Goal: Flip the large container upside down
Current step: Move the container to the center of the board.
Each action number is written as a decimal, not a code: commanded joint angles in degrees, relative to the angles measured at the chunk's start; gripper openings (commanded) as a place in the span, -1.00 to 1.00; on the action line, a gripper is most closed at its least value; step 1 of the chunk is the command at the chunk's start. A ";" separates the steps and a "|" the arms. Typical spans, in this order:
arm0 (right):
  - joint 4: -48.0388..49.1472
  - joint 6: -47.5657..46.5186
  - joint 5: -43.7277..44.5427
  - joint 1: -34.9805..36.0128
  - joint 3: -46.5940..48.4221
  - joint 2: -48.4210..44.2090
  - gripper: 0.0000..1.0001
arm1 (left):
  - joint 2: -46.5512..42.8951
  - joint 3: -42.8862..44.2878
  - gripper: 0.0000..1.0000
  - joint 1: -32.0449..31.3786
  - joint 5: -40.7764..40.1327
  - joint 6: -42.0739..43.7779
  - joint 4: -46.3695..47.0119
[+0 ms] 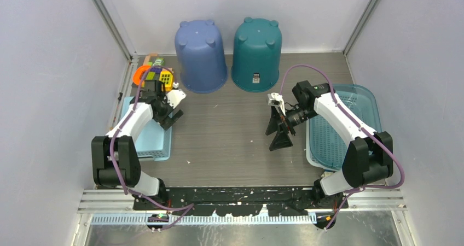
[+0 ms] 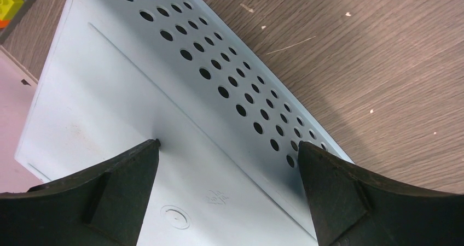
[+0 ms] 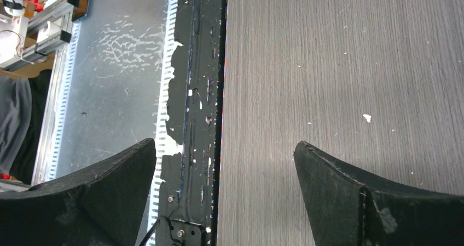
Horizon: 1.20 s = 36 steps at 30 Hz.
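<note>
The large blue basket (image 1: 343, 127) sits at the right of the table with its open side up, under my right arm. My right gripper (image 1: 278, 133) is open and empty, just left of the basket and clear of it, with its fingers over bare table; in the right wrist view (image 3: 224, 150) it points at the table's near edge. My left gripper (image 1: 171, 116) is open and empty over the inner edge of a small light-blue perforated basket (image 1: 146, 142). In the left wrist view (image 2: 227, 153) that basket (image 2: 137, 104) lies bottom up between the fingers.
A purple-blue bucket (image 1: 200, 56) and a teal bucket (image 1: 256, 53) stand upside down at the back. Orange, yellow and green toys (image 1: 155, 75) lie at the back left. Walls close in both sides. The black base rail (image 3: 191, 93) runs along the table's near edge.
</note>
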 commanded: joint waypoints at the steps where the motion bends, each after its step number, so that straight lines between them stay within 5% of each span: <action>1: -0.71 -1.18 -1.90 -0.29 0.74 -0.29 1.00 | 1.97 -0.04 0.99 2.72 2.53 1.21 -2.14; 14: -0.77 -1.13 -1.82 -0.35 0.74 0.11 1.00 | 0.50 1.67 0.99 3.59 5.91 1.22 -4.82; 36: -0.42 -0.96 -0.45 -0.29 1.21 -0.20 1.00 | -18.24 9.28 0.99 3.52 16.68 -6.98 -10.24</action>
